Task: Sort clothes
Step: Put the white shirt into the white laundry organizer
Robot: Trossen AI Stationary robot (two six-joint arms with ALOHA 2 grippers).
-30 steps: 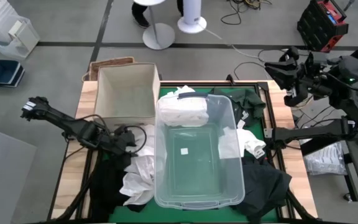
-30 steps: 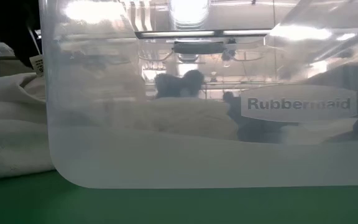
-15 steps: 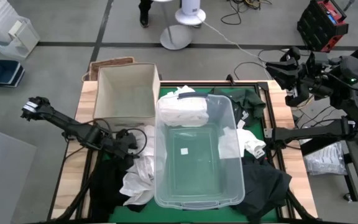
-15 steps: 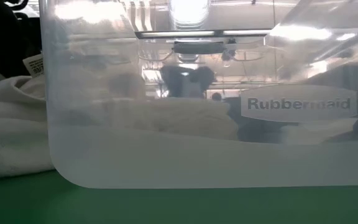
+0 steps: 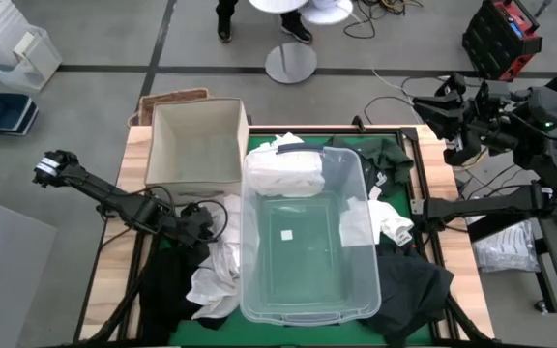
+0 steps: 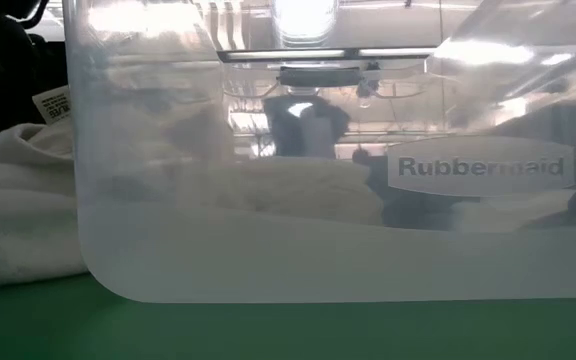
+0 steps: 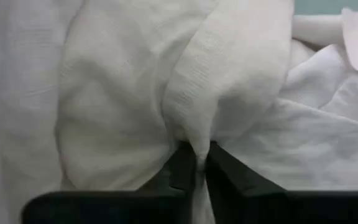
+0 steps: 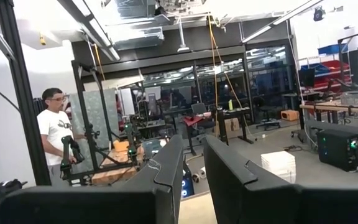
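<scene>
Left gripper (image 7: 196,163) pinches a fold of crumpled white fabric garment (image 7: 229,87); lift high so it clears the clear plastic tub (image 5: 356,184) rim; right gripper (image 8: 192,163) idles, slightly parted, empty.

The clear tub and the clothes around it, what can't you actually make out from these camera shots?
- Low view: the clear tub fills the frame; everything behind it is a blur.
- High view: the left gripper reads as a dark shape over dark clothes; its fingers are indistinct.
- Left wrist view: only a pinched fold of the white garment shows.
- Right wrist view: the right gripper faces the room, not the tub or the clothes around it.
</scene>
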